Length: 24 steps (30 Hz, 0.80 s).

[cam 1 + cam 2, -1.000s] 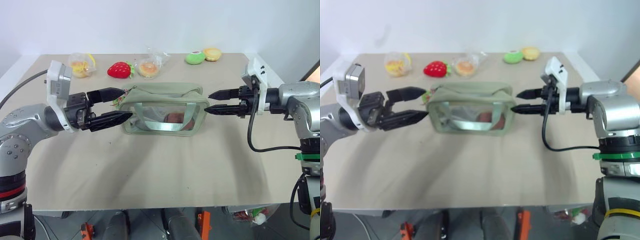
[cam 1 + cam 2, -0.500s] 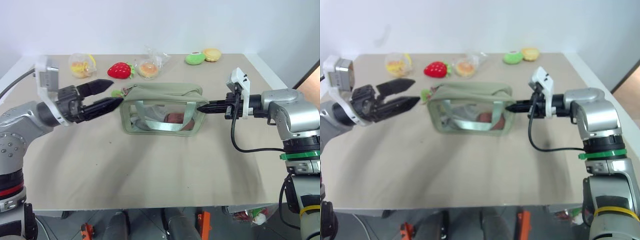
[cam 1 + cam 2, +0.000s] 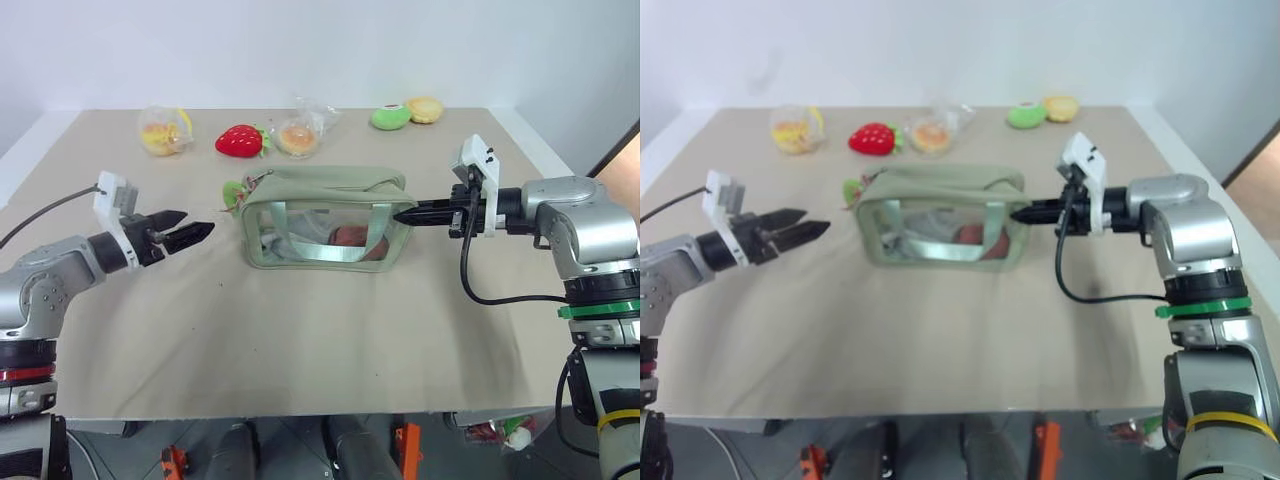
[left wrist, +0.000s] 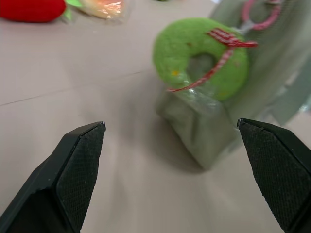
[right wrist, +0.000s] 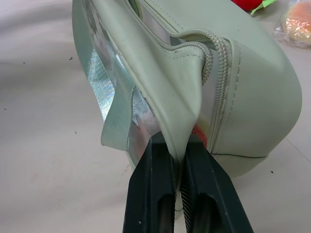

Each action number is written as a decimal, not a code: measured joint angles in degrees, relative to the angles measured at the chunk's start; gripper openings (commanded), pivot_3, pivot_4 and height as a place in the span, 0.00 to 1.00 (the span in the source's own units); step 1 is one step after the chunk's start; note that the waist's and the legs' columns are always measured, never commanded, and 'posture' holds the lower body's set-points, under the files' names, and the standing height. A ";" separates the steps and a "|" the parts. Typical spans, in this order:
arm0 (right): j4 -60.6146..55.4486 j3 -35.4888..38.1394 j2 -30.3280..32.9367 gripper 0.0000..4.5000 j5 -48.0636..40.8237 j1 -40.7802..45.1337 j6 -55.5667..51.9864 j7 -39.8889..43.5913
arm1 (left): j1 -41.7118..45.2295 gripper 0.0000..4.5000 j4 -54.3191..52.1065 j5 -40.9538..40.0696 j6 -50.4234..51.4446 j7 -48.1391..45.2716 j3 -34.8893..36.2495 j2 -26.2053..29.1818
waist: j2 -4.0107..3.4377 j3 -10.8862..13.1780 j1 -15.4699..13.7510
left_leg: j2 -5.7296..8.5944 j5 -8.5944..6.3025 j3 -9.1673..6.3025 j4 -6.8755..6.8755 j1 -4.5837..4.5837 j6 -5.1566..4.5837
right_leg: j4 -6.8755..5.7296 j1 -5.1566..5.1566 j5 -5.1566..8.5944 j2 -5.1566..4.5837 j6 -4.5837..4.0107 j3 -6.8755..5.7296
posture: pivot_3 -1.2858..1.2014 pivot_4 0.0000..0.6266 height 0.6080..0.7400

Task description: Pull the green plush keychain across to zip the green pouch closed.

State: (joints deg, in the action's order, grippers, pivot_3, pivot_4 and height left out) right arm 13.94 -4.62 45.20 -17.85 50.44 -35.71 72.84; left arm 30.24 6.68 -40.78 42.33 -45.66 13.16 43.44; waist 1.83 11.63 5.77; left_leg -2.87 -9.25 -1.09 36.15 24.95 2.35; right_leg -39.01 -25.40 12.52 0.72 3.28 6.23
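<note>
2 head eyes overlook table; wrist cameras near green pouch.

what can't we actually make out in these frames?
- Zipper pull: left wrist view, behind the green plush keychain; how far the zip is closed is unclear.
- Red item inside the green pouch: eye views, blurred by the clear panel.
- Contents of the wrapped snack: too small.

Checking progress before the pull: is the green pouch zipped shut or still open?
Open. In the right wrist view the green pouch shows its zipper teeth parted, and in the left wrist view the green plush keychain still sits at its left end.
</note>
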 measured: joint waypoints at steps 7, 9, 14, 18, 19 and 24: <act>-1.51 0.50 0.18 0.01 -0.43 -1.33 -0.26 -0.62 | 6.86 1.00 6.75 4.65 -2.56 -2.18 -3.71 -3.48 | 0.00 0.00 -0.01 | 0.00 0.00 -0.02 -0.02 -0.02 0.00 | 0.00 0.02 -0.04 0.01 0.07 0.00 | 0.52 0.24 1.00; -1.74 0.61 0.18 0.01 -0.57 -1.73 -0.31 -0.74 | 7.86 1.00 7.78 5.57 -2.73 -2.71 -4.63 -4.24 | 0.00 0.00 0.07 | 0.00 0.00 0.00 -0.02 -0.02 0.00 | 0.00 0.02 -0.11 0.01 0.19 0.02 | 0.52 0.24 1.00; -2.59 0.96 0.22 0.01 -1.06 -2.45 -0.40 -1.37 | 9.68 1.00 11.17 8.76 -4.58 -4.08 -6.10 -5.11 | 0.00 0.00 0.08 | 0.00 0.00 -0.02 -0.06 -0.03 0.00 | 0.00 0.02 -0.12 0.02 0.21 0.00 | 0.52 0.24 1.00; -2.79 1.07 0.26 0.01 -1.28 -2.71 -0.60 -1.79 | 11.66 1.00 13.90 10.23 -5.59 -4.78 -6.58 -6.82 | 0.00 0.00 0.08 | 0.01 0.00 -0.01 -0.04 -0.02 0.00 | 0.00 0.02 -0.14 0.01 0.23 0.01 | 0.52 0.24 1.00; -2.87 1.07 0.26 0.01 -1.34 -2.75 -0.63 -1.86 | 12.24 1.00 14.58 10.63 -5.87 -4.79 -6.64 -7.07 | 0.00 0.00 0.08 | 0.01 0.00 -0.02 -0.04 -0.02 0.00 | 0.00 0.02 -0.14 0.01 0.24 0.01 | 0.52 0.24 1.00; -3.14 1.10 0.32 0.01 -1.65 -2.95 -0.70 -2.25 | 14.32 1.00 17.38 12.18 -7.02 -4.94 -6.74 -8.63 | 0.00 0.00 0.08 | 0.01 0.00 -0.01 -0.05 -0.03 0.00 | 0.00 0.03 -0.14 0.01 0.24 0.01 | 0.52 0.24 1.00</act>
State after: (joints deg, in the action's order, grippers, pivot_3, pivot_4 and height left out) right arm 10.80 -3.53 45.51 -19.50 47.49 -36.41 70.59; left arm 44.56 24.06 -28.60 35.31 -50.60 6.42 34.82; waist 1.83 11.62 5.85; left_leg -2.86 -9.25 -1.10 36.10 24.92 2.34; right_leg -39.01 -25.37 12.38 0.73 3.52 6.24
